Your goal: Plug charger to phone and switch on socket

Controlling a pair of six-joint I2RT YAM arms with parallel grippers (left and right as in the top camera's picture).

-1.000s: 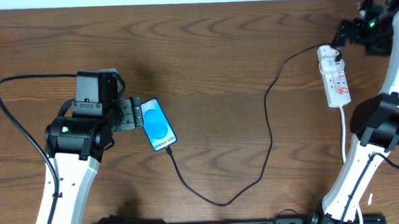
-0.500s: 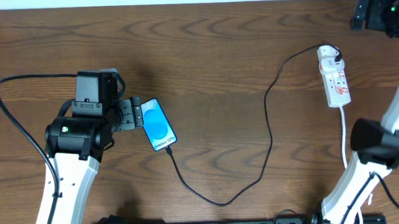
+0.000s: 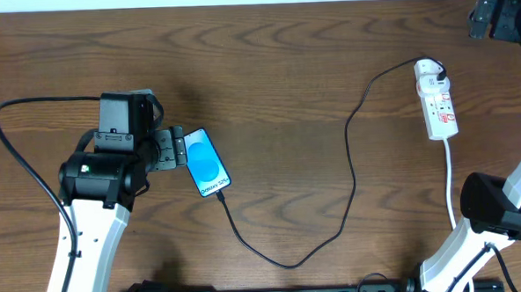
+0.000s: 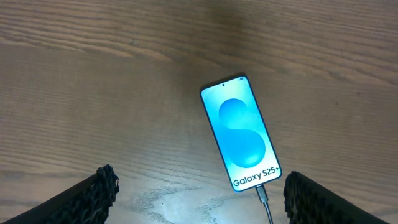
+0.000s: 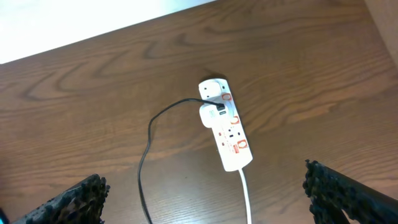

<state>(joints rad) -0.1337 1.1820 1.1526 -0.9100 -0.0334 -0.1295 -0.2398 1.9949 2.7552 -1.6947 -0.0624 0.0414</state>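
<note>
The phone lies on the wooden table with its blue screen lit. It also shows in the left wrist view. The black charger cable has its plug tip in the phone's lower end and runs in a loop to the white socket. My left gripper is open and empty just left of the phone, its fingers wide apart. My right gripper is raised at the far right, away from the socket, and is open and empty.
The socket's white cord runs toward the front edge on the right. A black arm cable loops at the left. The table's back edge lies just beyond the socket.
My right gripper has lifted off the socket's far end and moved up to the far right corner. The left arm, phone and cable have not moved.
</note>
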